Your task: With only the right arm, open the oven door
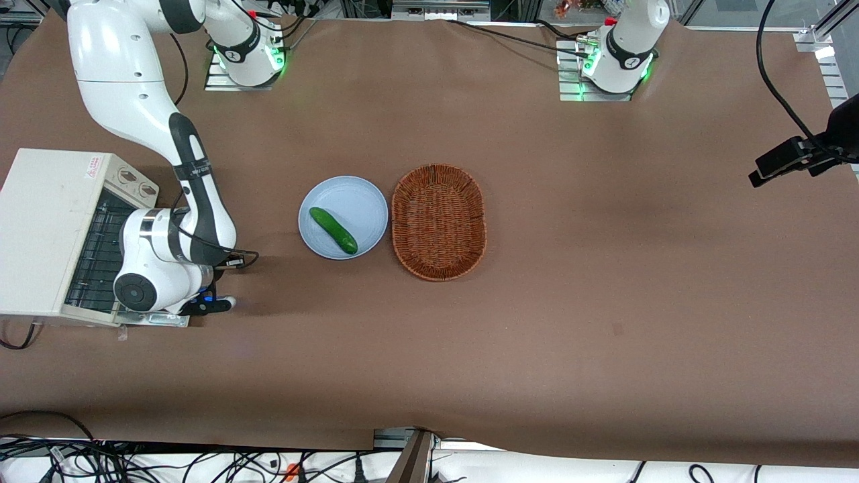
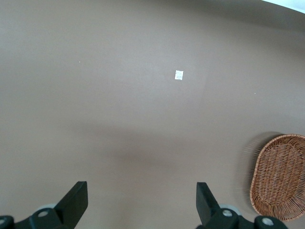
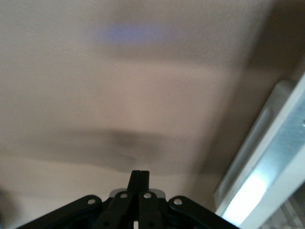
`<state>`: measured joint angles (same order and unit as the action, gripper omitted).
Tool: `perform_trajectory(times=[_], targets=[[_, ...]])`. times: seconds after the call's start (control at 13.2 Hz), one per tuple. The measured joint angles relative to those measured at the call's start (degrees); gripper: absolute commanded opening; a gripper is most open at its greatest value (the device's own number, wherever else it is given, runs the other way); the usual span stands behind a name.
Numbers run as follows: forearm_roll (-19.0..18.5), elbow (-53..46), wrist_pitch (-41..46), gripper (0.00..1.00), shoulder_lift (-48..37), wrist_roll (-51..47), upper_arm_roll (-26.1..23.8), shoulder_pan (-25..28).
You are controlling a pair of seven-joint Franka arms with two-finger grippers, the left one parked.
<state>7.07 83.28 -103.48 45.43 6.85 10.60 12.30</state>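
Brown surface [image 1: 537, 322] carries oven; oven door [image 1: 151, 318] lowered flat, nearly open. Pincer [image 3: 140, 177] pressed together beside door edge; gentle downward push advised.

On the table [image 1: 570, 322] stand one oven [image 1: 40, 228] with one door [image 1: 158, 319] and two knobs [image 1: 136, 186]. There are one plate [image 1: 349, 194], one cucumber [image 1: 333, 230] and one basket [image 1: 438, 221]. One arm [image 1: 168, 221] hangs over the door, its one gripper [image 3: 139, 179] pressed closed.

The oven [image 1: 40, 235] sits at the working arm's end of the surface [image 1: 570, 302], its door [image 1: 164, 319] lowered. The tool [image 1: 208, 305] hangs just beside it. A cucumber [image 1: 333, 230] lies on a plate [image 1: 322, 194], beside a basket [image 1: 438, 221].
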Motion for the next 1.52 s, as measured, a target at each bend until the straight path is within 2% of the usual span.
perform_trajectory(times=[0.3, 0.61, 0.83, 1.52], targets=[[0.0, -6.3, 7.9, 1.0, -2.9, 1.4, 1.3, -0.2], [0.0, -7.3, 16.2, 1.0, -11.5, 4.2, 5.4, -0.4], [0.0, -7.3, 18.1, 1.0, -16.5, 9.9, 7.8, -1.0], [-0.7, -7.2, 24.9, 1.0, -29.6, 8.2, 7.6, -0.8]])
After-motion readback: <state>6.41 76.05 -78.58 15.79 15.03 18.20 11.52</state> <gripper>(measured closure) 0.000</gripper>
